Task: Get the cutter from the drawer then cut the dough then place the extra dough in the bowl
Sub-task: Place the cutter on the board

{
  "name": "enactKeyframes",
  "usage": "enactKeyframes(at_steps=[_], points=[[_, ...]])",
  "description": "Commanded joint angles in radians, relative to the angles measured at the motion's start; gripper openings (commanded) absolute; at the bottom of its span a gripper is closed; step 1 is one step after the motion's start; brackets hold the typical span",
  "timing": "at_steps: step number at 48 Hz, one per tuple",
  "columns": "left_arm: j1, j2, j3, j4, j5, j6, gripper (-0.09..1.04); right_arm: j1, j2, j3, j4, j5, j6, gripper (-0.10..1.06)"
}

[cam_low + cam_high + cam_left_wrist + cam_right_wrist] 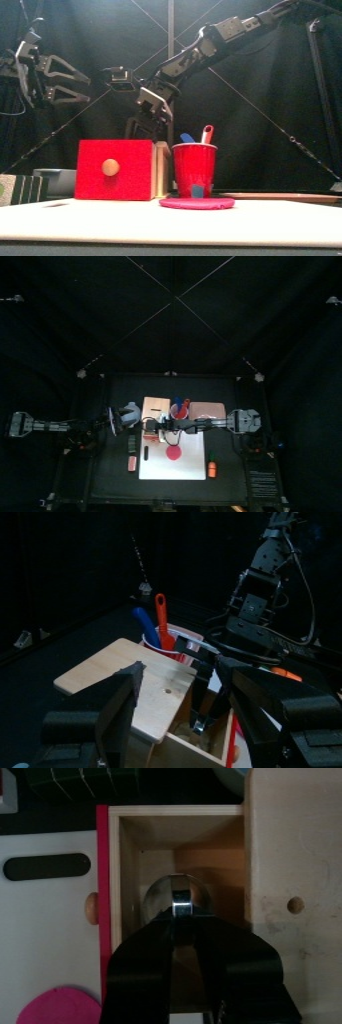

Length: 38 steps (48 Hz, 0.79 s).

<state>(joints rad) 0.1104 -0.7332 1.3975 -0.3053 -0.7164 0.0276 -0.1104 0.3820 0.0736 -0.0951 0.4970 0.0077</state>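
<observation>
One round, shiny metal cutter (178, 892) lies inside the open wooden drawer (134, 858).

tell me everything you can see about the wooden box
The wooden box is pale, plain-looking wood with a small round hole in its top. Its drawer is pulled open; the red drawer front carries a round pale knob. Inside the drawer lies the round metal cutter, and the right gripper reaches down into it at the cutter. The box stands upright, the red cup close beside it.
</observation>
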Motion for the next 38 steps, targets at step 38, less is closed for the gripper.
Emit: enactKeyframes(at_steps=[38], points=[[0.003,0.0,0.008,-0.043,-0.011,0.002,0.93,0.049,-0.12,-0.169,-0.002,0.14,0.0,0.52]])
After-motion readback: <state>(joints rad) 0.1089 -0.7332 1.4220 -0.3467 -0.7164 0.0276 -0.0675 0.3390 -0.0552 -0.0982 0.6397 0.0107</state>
